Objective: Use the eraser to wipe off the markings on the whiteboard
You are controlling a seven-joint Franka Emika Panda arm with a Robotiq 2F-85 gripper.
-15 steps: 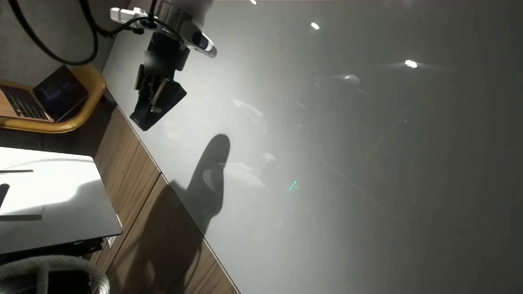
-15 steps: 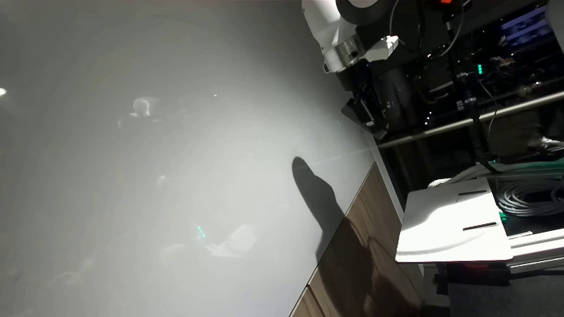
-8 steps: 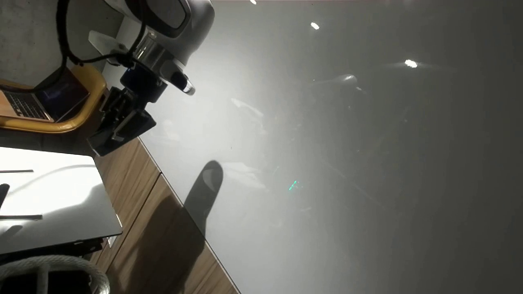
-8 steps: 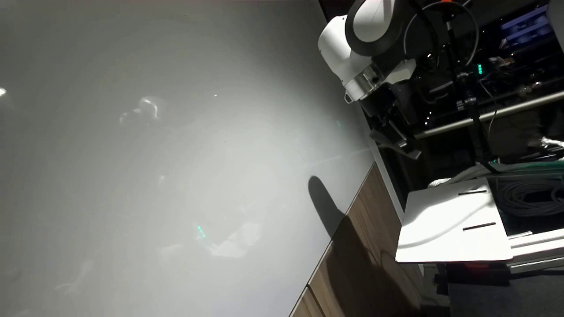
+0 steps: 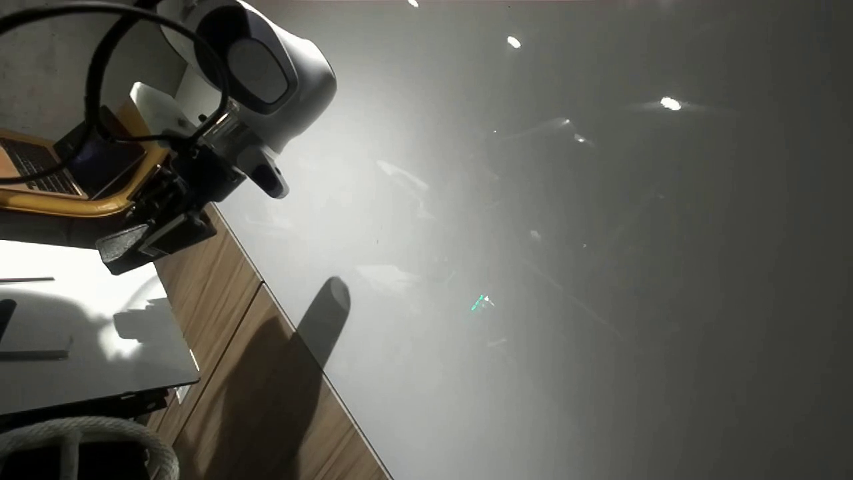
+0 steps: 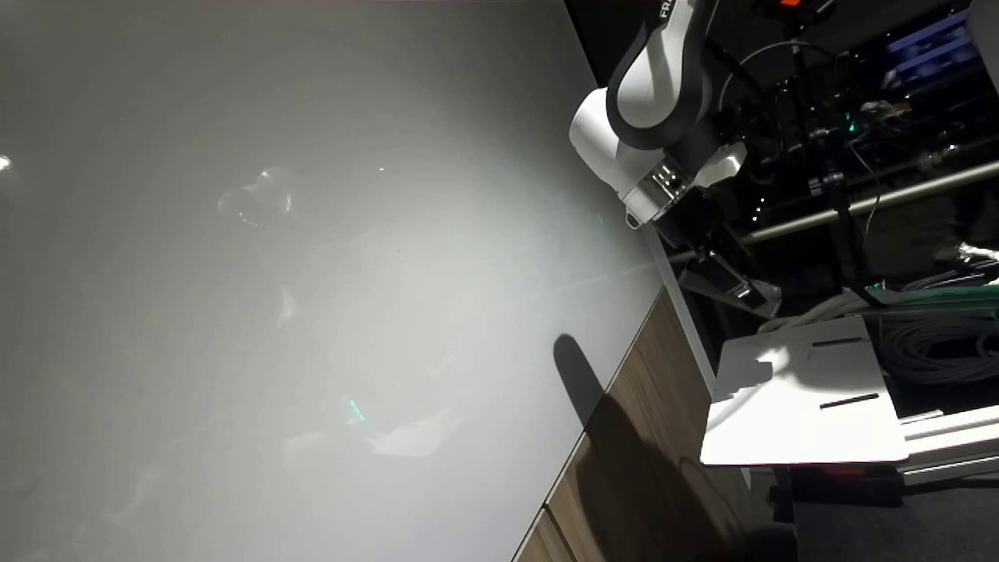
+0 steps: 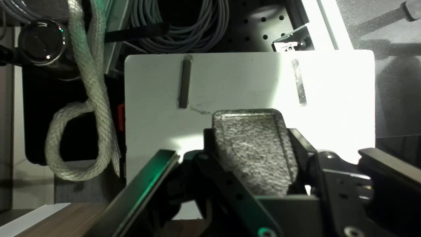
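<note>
The eraser (image 7: pixel 253 148), a dark grey oblong block with a mottled face, is clamped between both fingers of my gripper (image 7: pixel 252 141). In both exterior views the gripper (image 5: pixel 156 243) hangs beyond the lower edge of the whiteboard (image 5: pixel 600 267), with the eraser (image 5: pixel 122 248) tilted downward over the white tabletop. The eraser (image 6: pixel 769 297) stands apart from the board. Glossy grey-white, the whiteboard (image 6: pixel 312 273) fills most of both exterior views and shows faint reflections. The markings are out of view; no drawn black line shows on the board.
The white tabletop (image 7: pixel 154 82) with two dark strips lies below the gripper. A brown wooden panel (image 5: pixel 286 373) runs under the board. An open laptop (image 5: pixel 33 160) rests on a yellow chair (image 5: pixel 86 205). A thick rope (image 7: pixel 98 92) hangs beside the tabletop.
My arm has swung away from the whiteboard and down toward the white tabletop, still holding the eraser. Its shadow on the board has shrunk, and a shadow has spread over the tabletop.
</note>
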